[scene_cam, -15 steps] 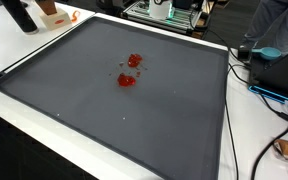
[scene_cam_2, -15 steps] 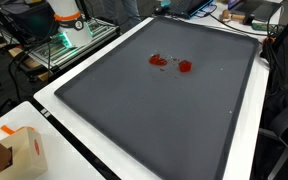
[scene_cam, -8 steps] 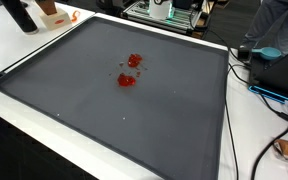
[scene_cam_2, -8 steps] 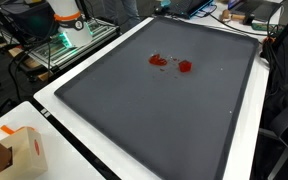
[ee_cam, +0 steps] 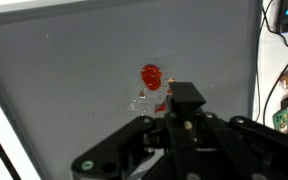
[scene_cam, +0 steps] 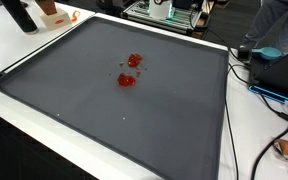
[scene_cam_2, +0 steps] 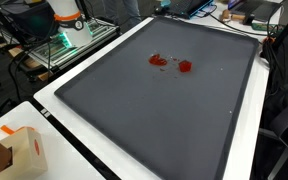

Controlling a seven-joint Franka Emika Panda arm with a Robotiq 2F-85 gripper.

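Lying on gray mat (ee_cam: 64, 80), red piece (ee_cam: 151, 75) just up-left of claw (ee_cam: 187, 93) in wrist view, claw nearly shut.

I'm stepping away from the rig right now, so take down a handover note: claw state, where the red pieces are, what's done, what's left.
The claw shows only in the wrist view, above the mat. It is nearly shut, most likely holding something thin.
The red pieces are two, lying close together on the mat in both exterior views. In the wrist view one lies just past the claw tip.
Done: something thin most likely gripped and lifted.
Left: both pieces lie untouched on the mat.
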